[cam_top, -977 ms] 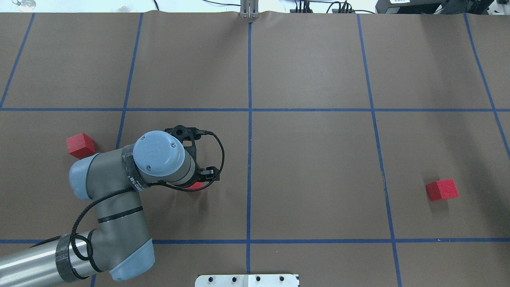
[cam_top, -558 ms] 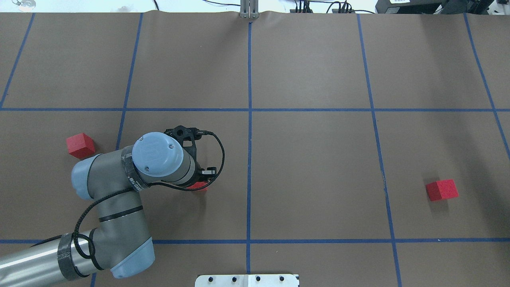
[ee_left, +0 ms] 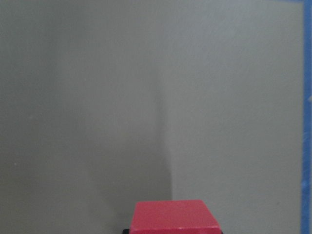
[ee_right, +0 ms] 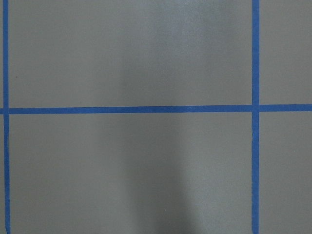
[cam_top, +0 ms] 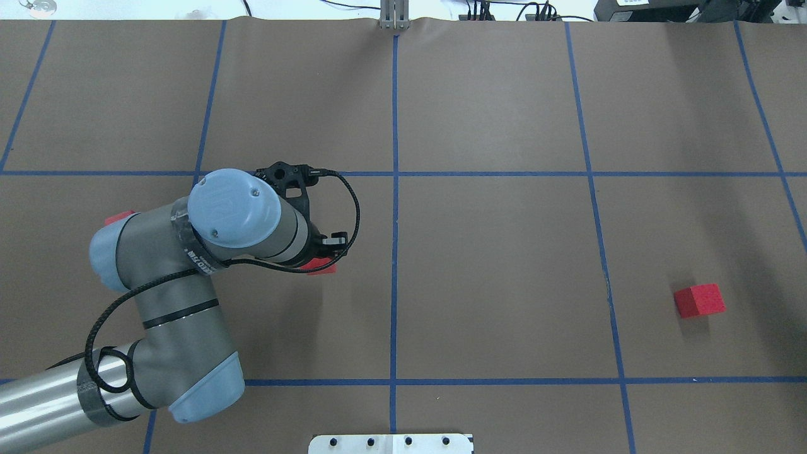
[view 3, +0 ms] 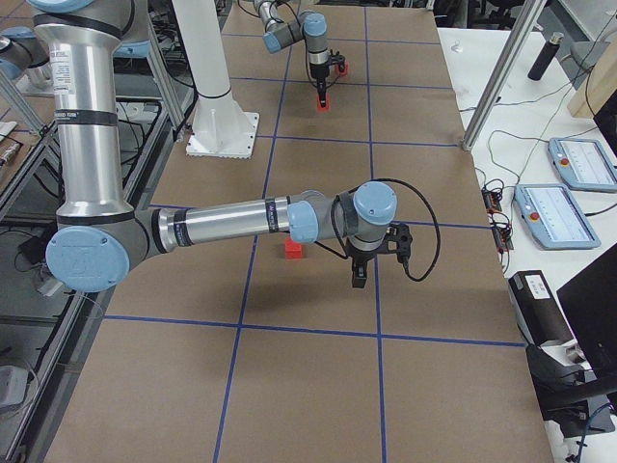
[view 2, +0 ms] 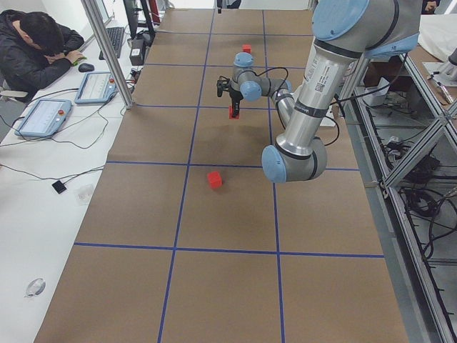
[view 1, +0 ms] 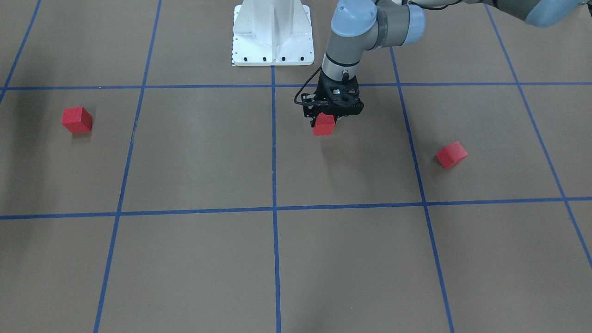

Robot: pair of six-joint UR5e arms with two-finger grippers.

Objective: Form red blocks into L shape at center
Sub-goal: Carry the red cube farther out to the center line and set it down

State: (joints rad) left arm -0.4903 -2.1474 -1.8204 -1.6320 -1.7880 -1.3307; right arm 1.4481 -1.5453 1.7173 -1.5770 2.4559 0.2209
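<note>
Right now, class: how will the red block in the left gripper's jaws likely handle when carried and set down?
Probably rigid: the held red block shows crisp edges in the left gripper. Flat faces suggest it won't roll when set down.

Light is bright, even and comes from above. On the brown floor paper (view 1: 203,157) a soft, pale shadow spreads from beneath the left gripper (view 1: 325,121) toward the front-facing camera. The left wrist view is washed-out and soft: the red block (ee_left: 173,217) at that gripper's tips is blurred, and a dim vertical band lies beyond it. The right wrist view shows its tape lines (ee_right: 131,109) sharp, crossed by a faint broad shadow.
</note>
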